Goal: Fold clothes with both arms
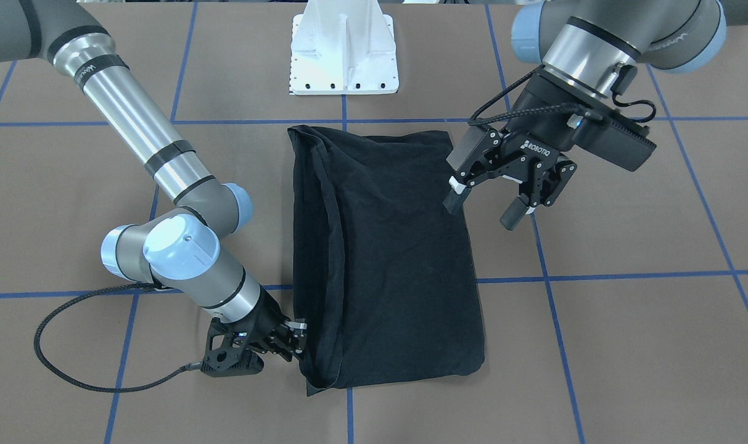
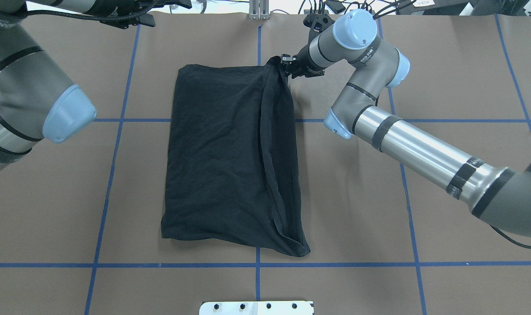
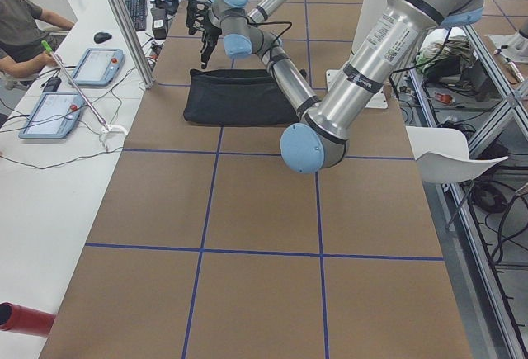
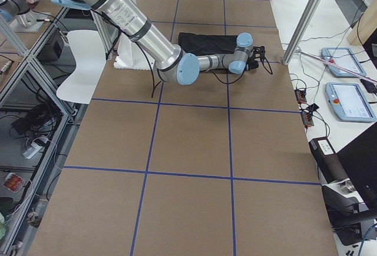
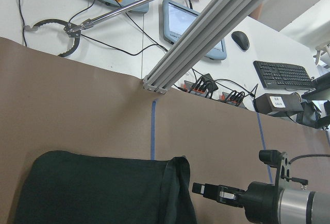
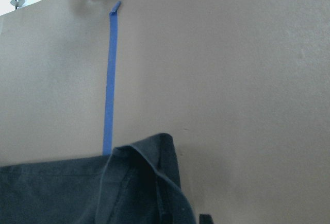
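Left gripper [image 1: 483, 211] seen whole in front view, partly cropped overhead: fingers spread, raised, angled down over T-shirt [image 1: 398, 259] edge. Shirt folded flat mid-table [image 1: 595, 339]. Right gripper [image 1: 296, 338] low, fingers slightly apart, beside far corner.

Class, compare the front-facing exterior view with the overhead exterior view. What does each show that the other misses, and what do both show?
Only the front-facing view shows the whole left gripper, open, at the long edge of the black T-shirt. Only the overhead view shows the metal post at the table's far edge. Both show the folded T-shirt, the right gripper at one of its corners, and the blue tape grid.
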Controlling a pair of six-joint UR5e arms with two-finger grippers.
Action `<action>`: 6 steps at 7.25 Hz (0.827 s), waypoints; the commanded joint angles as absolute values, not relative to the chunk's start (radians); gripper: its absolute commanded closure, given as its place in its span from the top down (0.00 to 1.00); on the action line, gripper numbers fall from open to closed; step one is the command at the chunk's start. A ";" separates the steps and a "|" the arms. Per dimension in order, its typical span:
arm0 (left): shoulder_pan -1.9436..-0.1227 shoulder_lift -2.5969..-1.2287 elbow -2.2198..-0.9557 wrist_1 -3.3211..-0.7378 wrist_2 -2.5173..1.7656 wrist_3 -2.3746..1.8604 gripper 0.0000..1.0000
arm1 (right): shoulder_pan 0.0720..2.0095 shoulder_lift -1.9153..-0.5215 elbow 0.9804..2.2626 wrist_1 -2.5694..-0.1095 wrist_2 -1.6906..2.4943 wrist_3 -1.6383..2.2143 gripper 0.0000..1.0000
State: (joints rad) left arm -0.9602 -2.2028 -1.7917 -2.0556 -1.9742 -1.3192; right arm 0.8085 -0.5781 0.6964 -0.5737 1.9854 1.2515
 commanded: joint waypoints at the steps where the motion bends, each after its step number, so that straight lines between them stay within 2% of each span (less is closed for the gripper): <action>1: -0.965 -2.204 -1.792 -2.056 -1.976 -1.319 1.00 | 0.807 -0.535 0.640 -0.574 1.977 1.246 0.41; 2: -0.966 -2.204 -1.792 -2.056 -1.985 -1.319 1.00 | 0.807 -0.534 0.635 -0.574 1.977 1.246 0.45; 4: -0.969 -2.204 -1.792 -2.056 -1.988 -1.319 1.00 | 0.808 -0.534 0.618 -0.574 1.977 1.220 0.44; 6: -0.971 -2.204 -1.793 -2.054 -1.990 -1.319 1.00 | 0.807 -0.534 0.576 -0.572 1.964 1.192 0.34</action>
State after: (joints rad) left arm -0.9696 -2.2043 -1.7922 -2.0545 -1.9888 -1.3192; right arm 0.8080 -0.5345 0.6043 -0.5734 1.9733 1.2116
